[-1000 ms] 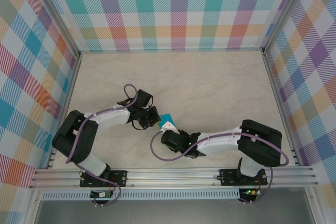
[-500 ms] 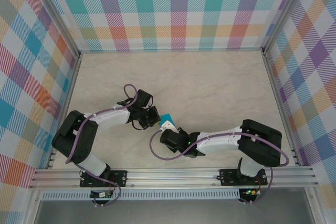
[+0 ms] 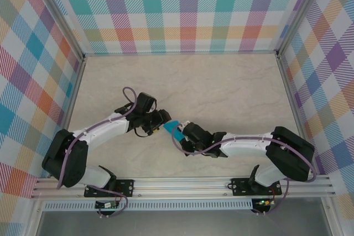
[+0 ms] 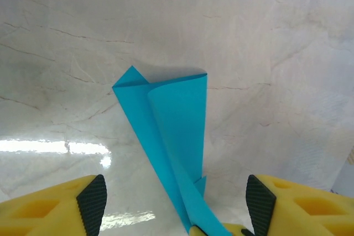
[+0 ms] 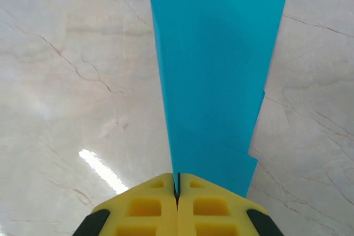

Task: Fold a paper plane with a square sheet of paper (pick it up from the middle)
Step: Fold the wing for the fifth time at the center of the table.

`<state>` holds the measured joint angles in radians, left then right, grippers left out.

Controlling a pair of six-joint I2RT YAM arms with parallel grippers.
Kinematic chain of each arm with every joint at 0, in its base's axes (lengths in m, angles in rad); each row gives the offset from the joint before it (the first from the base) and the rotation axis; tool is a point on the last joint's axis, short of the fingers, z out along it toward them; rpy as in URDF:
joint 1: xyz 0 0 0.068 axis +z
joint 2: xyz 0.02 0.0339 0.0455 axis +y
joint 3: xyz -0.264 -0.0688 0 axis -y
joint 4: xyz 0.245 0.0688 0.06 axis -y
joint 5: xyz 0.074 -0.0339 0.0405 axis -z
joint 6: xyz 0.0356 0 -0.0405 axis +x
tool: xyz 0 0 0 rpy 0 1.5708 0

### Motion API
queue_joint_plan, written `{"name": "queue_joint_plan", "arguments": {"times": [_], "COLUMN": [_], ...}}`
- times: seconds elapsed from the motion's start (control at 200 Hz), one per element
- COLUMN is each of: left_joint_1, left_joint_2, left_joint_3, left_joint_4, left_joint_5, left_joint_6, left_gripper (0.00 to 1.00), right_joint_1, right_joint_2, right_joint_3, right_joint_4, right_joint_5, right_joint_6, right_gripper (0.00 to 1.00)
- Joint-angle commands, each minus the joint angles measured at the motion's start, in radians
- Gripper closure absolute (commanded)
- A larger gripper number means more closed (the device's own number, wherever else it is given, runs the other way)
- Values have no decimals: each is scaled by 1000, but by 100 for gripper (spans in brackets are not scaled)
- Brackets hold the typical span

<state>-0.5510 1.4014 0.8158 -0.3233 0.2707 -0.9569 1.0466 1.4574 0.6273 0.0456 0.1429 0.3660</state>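
The square sheet of paper [image 3: 173, 127] is teal and folded into a narrow, dart-like wedge with layered flaps. It hangs above the table between the two grippers, near the middle front. My right gripper [image 5: 177, 189] is shut on its lower edge, and the sheet [image 5: 215, 81] stands up and away from the yellow fingers. In the top view that right gripper [image 3: 181, 132] sits just right of the paper. My left gripper [image 4: 176, 205] is open, its black pads [image 4: 92, 203] wide on either side of the sheet [image 4: 177, 120] without touching it. From above, the left gripper [image 3: 164, 121] is just left of the paper.
The marble-look table [image 3: 221, 87] lies under both arms. Checked walls [image 3: 182, 15] and metal rails close it in at the back and both sides. The two arms nearly meet at the paper, with bare tabletop behind them.
My left gripper has opened and let go of the paper. The right gripper has shut on it. Both arms have risen a little higher above the table.
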Motion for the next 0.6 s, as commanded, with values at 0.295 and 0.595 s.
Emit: {"name": "queue_joint_plan", "arguments": {"times": [0.295, 0.595], "left_joint_1": [2, -13], "left_joint_2": [-55, -82], "left_joint_3": [-65, -92], "left_joint_4": [71, 82], "left_joint_5": [12, -11], "left_joint_6": [-48, -67], "left_gripper": [27, 28], "right_joint_1": [-136, -187], "right_joint_2": [52, 81], "right_joint_3": [-46, -70], "right_joint_4": [157, 239], "right_joint_5": [-390, -464], "right_joint_6": [107, 197], "right_gripper": [100, 100]}}
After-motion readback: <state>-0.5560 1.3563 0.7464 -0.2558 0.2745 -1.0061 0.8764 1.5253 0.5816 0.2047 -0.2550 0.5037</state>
